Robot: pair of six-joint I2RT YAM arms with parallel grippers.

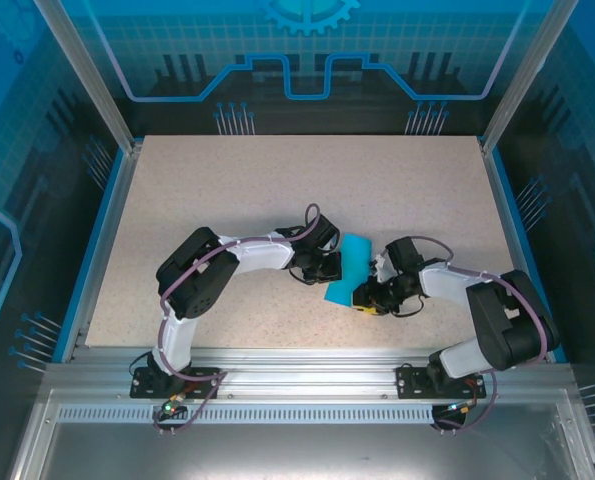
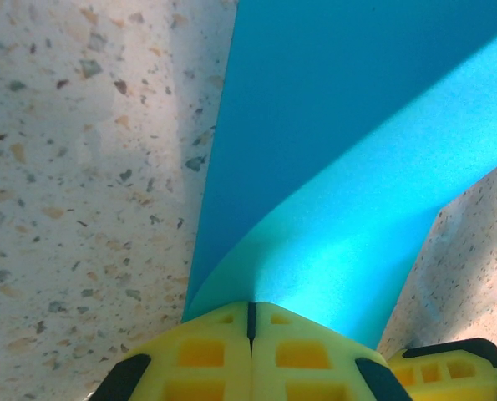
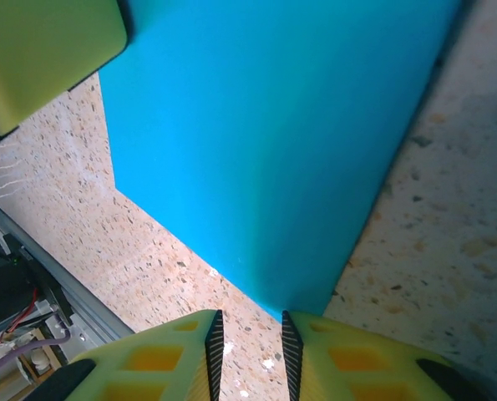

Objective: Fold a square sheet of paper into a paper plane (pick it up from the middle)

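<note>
The square sheet of paper (image 1: 343, 283) is teal-blue and lies mid-table between my two grippers. My left gripper (image 1: 326, 266) is at its left edge. In the left wrist view the left gripper (image 2: 251, 305) is shut, and a lighter flap of the paper (image 2: 340, 125) curls up from the table into its yellow fingertips. My right gripper (image 1: 369, 299) sits at the sheet's near right corner. In the right wrist view the right gripper (image 3: 250, 322) stands open by a narrow gap with bare table between the fingers. The paper's (image 3: 265, 150) corner touches the right fingertip (image 3: 291, 326).
The speckled beige table (image 1: 277, 180) has raised blue edges on the left and right. A metal rail (image 1: 297, 365) with the arm bases runs along the near edge, close behind the right gripper (image 2: 457, 372). The left finger (image 3: 48, 58) overhangs the sheet's left edge.
</note>
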